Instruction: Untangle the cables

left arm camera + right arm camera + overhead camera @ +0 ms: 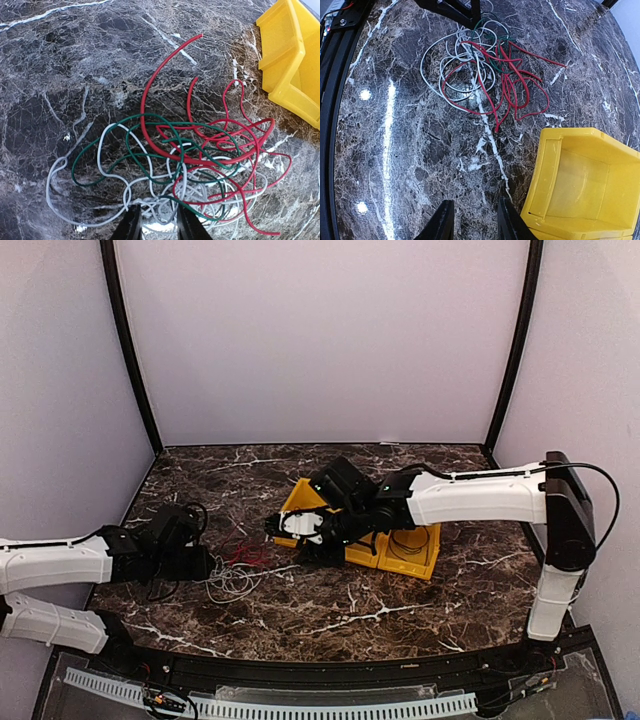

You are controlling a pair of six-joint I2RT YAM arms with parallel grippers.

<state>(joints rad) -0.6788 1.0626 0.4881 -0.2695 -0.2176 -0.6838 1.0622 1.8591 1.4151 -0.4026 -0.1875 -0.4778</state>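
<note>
Tangled red cable (144, 87), green cable (150, 115), white cable (98, 150) lay on marble table (60, 60), left gripper (159, 225) part open, white strands between tips, right gripper (474, 222) part open, empty, beside yellow bin (580, 134)

Dark marble-patterned table (330, 615), white veining. One tangle of cables (200, 165) lies on it left of centre, with the red wire (143, 95), grey-white wire (48, 192) and green wire (74, 167) looped through one another. Yellow bins (418, 552) sit on the table near the tangle's right side, not touching it.

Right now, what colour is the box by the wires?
The box is yellow, clearest in the right wrist view.
</note>
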